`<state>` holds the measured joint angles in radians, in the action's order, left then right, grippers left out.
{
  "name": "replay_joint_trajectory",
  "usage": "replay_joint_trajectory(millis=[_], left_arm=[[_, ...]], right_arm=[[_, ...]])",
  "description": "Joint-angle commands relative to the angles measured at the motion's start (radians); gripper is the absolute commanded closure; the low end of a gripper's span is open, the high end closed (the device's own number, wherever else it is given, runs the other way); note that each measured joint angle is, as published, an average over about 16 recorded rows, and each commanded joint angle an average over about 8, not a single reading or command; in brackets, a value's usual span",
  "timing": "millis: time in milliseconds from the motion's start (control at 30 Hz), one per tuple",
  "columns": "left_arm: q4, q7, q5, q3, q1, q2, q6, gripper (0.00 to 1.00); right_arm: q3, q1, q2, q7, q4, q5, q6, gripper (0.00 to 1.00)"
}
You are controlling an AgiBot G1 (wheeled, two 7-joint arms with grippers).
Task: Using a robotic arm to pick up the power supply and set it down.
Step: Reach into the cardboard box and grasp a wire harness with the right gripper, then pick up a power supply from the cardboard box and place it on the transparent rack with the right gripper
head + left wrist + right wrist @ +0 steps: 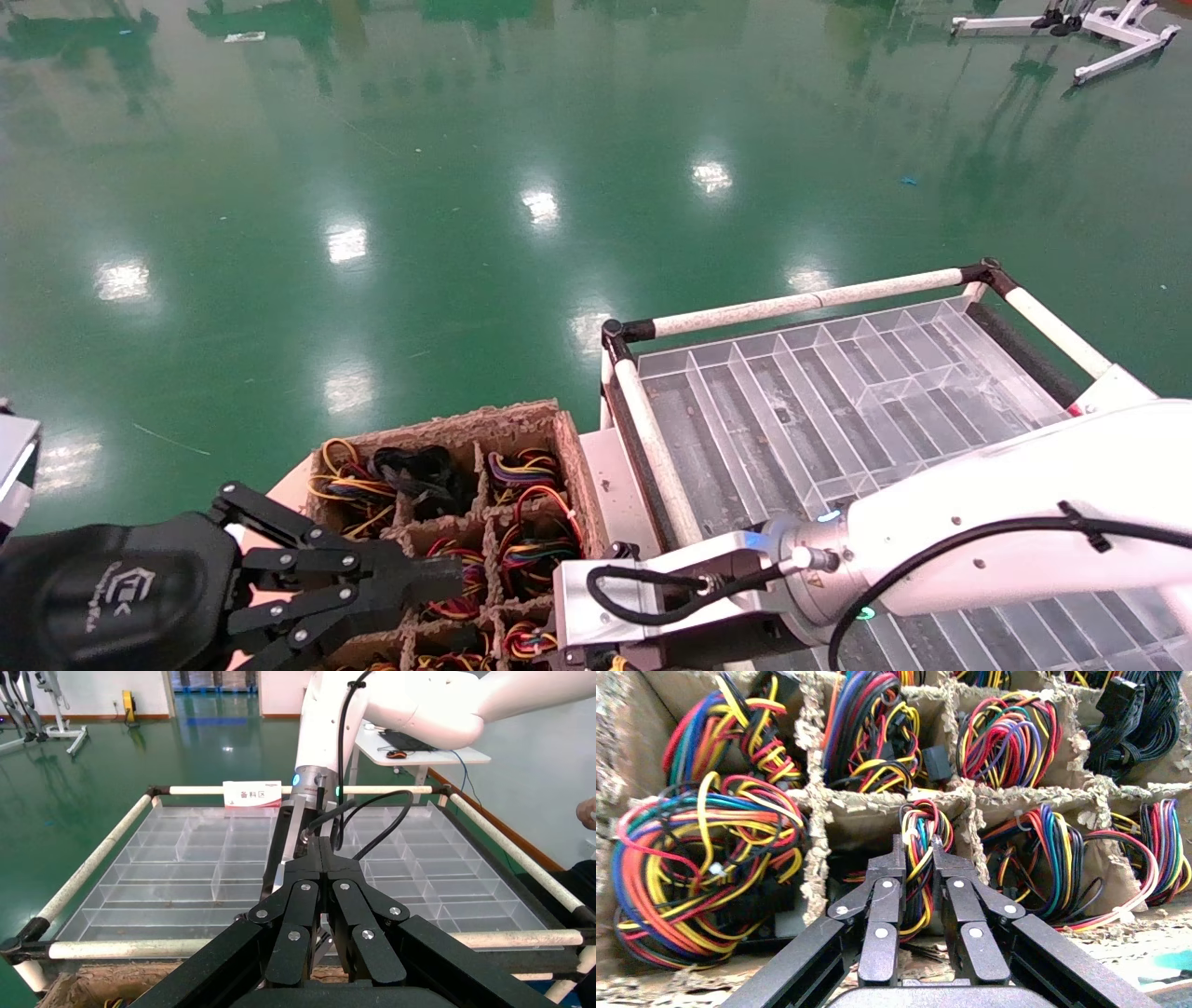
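The robotic arm [1006, 503] reaches from the right, its grey wrist block [633, 596] above the near cells of a cardboard box [484, 424]. Its right gripper [918, 846] is down in one cell, closing on the power supply's coiled bundle of red, yellow, blue and black wires [921, 818], which runs between the fingers. The power supply's metal body is hidden beneath the wires. My left gripper [447, 580] hovers at the box's left side, shut and holding nothing, its fingers [309, 874] pressed together.
The box's paper dividers [898, 801] form several cells, each holding a similar wire bundle [701, 853]. A clear compartment tray [838, 391] inside a white pipe frame [801, 300] lies right of the box. Green floor surrounds everything.
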<state>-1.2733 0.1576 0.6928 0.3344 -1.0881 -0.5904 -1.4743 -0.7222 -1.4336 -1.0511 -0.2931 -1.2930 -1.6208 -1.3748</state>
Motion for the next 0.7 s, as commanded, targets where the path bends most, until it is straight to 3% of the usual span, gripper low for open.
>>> replay_joint_trajectory(millis=[33,100,700], left_arm=[[0.000,0.000,0.000,0.000,0.000,0.000,0.000,0.04],[0.000,0.000,0.000,0.000,0.000,0.000,0.000,0.00],[0.000,0.000,0.000,0.000,0.000,0.000,0.000,0.00]], right_arm=[[0.003,-0.001,0.002,-0.004,-0.002,0.007,-0.003,1.00],[0.009,-0.001,0.007,-0.008,-0.005,0.022,-0.008,1.00],[0.201,-0.086,0.123,-0.020,-0.034,0.227,0.055,1.00]])
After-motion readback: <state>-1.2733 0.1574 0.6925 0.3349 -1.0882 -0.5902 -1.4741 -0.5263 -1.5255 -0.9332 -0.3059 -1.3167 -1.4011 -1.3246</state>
